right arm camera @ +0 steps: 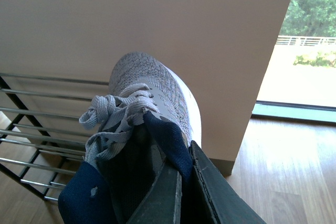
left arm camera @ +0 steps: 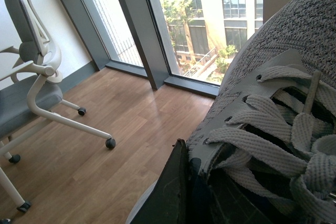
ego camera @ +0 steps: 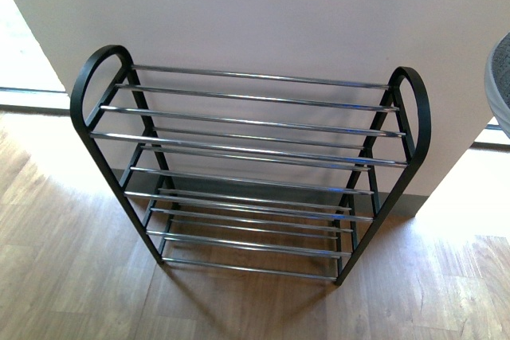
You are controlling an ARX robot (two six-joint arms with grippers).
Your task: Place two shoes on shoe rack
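Observation:
The shoe rack [ego camera: 247,166], a black frame with chrome rods, stands against the pale wall with nothing on its rods. My left gripper [left arm camera: 190,174] is shut on a grey knit sneaker [left arm camera: 283,66]. One dark finger [left arm camera: 169,192] lies outside the lace panel; the other is hidden inside the shoe. My right gripper [right arm camera: 185,155] is shut on the other grey knit sneaker [right arm camera: 152,85], pinching its navy lining, held above and to the right of the shoe rack's rods [right arm camera: 37,115]. A sliver of that sneaker [ego camera: 500,77] shows at the right edge of the front view.
A grey and white office chair [left arm camera: 31,93] on castors stands on the wood floor by tall windows [left arm camera: 210,19]. The wall [right arm camera: 157,19] behind the rack ends in a corner, with a bright window [right arm camera: 299,77] and sunlit floor beyond it.

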